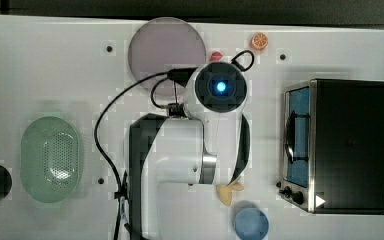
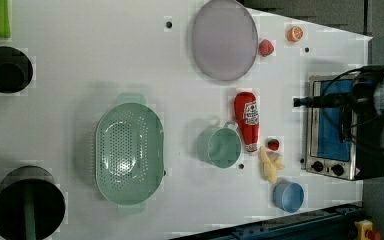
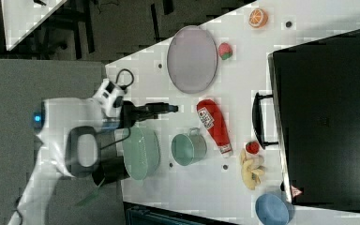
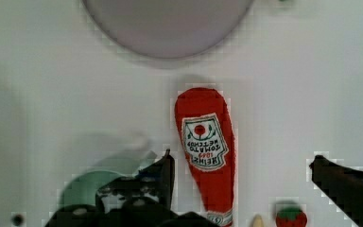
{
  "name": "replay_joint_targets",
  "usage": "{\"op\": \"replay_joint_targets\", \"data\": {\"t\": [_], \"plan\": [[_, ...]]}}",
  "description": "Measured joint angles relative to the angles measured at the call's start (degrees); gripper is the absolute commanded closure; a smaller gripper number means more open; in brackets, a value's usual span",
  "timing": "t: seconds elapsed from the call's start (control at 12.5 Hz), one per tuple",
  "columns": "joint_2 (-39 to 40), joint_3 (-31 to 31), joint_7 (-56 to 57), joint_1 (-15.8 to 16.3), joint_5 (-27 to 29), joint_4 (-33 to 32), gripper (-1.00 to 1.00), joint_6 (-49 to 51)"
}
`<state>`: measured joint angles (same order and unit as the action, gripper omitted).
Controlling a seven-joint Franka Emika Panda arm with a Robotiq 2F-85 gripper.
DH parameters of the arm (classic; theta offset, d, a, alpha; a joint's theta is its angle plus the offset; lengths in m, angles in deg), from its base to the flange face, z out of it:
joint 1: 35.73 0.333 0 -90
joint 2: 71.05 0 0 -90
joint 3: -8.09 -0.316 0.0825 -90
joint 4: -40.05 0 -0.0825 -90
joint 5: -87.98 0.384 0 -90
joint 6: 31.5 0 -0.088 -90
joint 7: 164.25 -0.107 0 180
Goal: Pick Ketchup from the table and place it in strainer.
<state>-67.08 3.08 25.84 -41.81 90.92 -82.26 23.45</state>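
- Pale green plastic forms the strainer (image 2: 129, 152), an oval basket with a perforated floor and a small tab handle at each end; it sits toward the left view's left, with bare white surface (image 2: 80, 75) around it.
- Two dark round containers (image 2: 6, 69) stand near the left view's left edge, well apart from the strainer.
- Lilac and smooth, a large round plate (image 2: 224, 39) lies by the surface's edge at the left view's top.
- Right of the strainer in the left view, a round green cup (image 2: 220, 146) with a thin handle stands just beside the ketchup (image 2: 246, 120).
- Lying flat, the ketchup is a soft-looking red bottle tapering to a white cap, its white label facing up; it lies between the cup and a small strawberry (image 2: 273, 144), with open room toward the plate.
- In the wrist view the end effector (image 4: 243, 182) hangs above the ketchup with its dark fingers (image 4: 163, 177) spread wide, one on each side, holding nothing.
- Farther right in the left view, a yellow banana bunch (image 2: 270, 165) and a blue bowl (image 2: 288, 196) sit near a metal toaster oven (image 2: 330, 127).
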Motion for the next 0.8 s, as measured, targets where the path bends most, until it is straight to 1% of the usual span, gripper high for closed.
{"op": "replay_joint_targets", "data": {"t": [0.32,0.56,0.8], "plan": [[3.34,-0.27,4.39,-0.10,-0.16,-5.60,-1.00,-6.77],[6.21,-1.41,4.78,-0.04,-4.65,-7.61,-1.00,-11.55],[10.18,-1.76,4.84,0.15,-4.61,-9.51,-1.00,-17.01]]}}
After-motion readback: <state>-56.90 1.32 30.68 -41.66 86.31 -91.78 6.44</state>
